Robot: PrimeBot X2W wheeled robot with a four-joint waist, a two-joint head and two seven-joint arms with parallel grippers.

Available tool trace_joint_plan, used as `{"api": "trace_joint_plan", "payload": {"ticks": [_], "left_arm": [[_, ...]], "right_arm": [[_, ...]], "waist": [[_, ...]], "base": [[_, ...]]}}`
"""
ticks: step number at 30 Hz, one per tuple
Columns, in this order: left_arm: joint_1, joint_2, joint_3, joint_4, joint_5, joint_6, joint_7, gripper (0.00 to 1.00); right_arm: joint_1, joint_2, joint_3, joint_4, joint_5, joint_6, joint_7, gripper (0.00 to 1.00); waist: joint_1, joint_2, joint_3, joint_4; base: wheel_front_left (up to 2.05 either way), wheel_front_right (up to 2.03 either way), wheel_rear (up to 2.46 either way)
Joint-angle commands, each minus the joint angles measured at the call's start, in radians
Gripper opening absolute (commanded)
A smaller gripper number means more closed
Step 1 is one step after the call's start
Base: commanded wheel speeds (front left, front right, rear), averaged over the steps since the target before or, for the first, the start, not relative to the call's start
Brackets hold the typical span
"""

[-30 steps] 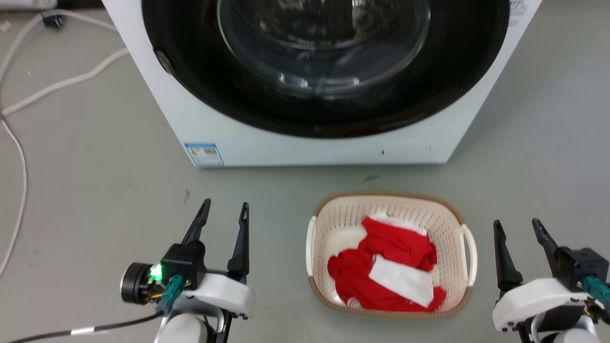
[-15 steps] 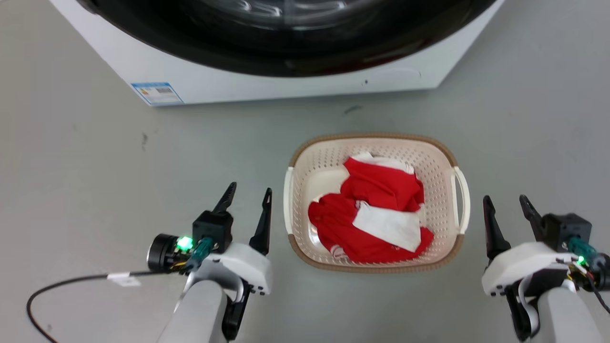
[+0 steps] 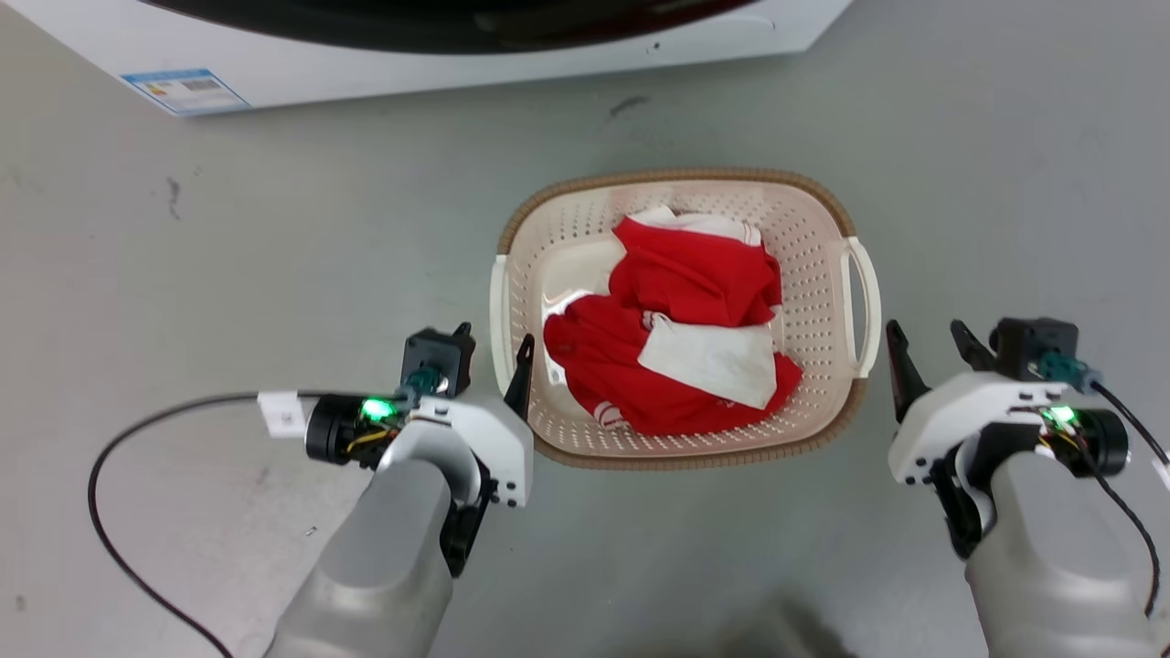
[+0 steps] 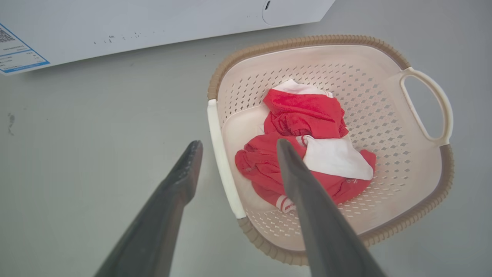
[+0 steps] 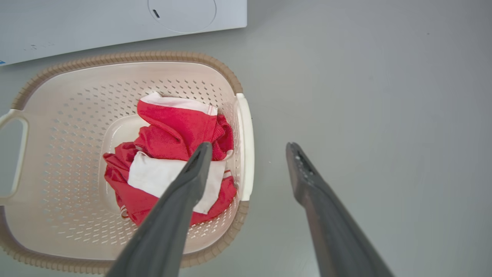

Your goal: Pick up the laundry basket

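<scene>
Now, at about mid-height in the head view, the left gripper (image 3: 496,334) and right gripper (image 3: 923,327) have been brought in close beside the laundry basket (image 3: 813,247), which rests on the floor (image 3: 274,228) at mid-frame. Both jaws are held wide open and empty. In the wrist views the left white handle (image 4: 225,161) and right white handle (image 5: 246,154) are framed between them, so handle grasps are judged imminent. The washing machine (image 3: 366,64) is cropped at the top by camera tilt.

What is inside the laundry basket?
Crumpled red and white clothing lies in the laundry basket, leaving some of its cream bottom bare. Anything beneath the clothing is covered.
</scene>
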Motion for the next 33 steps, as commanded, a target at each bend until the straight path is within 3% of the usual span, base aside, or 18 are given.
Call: {"api": "trace_joint_plan", "payload": {"ticks": [1,16,33], "left_arm": [[-0.042,0.001,-0.016,0.038,-0.014,0.006,0.010,1.00],[-0.308,0.001,-0.096,0.281,-0.087,0.012,0.085,1.00],[-0.467,0.001,-0.185,0.377,-0.147,0.018,0.188,1.00]], "right_arm": [[-0.051,0.001,0.006,0.050,-0.003,-0.001,-0.006,1.00],[-0.324,0.001,0.055,0.352,-0.027,-0.001,-0.003,1.00],[-0.434,0.000,0.176,0.418,0.052,-0.001,0.045,1.00]], "waist": [[-0.0001,0.0000,0.029,-0.017],[-0.0001,0.0000,0.163,-0.043],[-0.0001,0.0000,0.268,-0.071]], "base": [[0.00,0.00,0.00],[0.00,0.00,0.00],[0.00,0.00,0.00]]}}
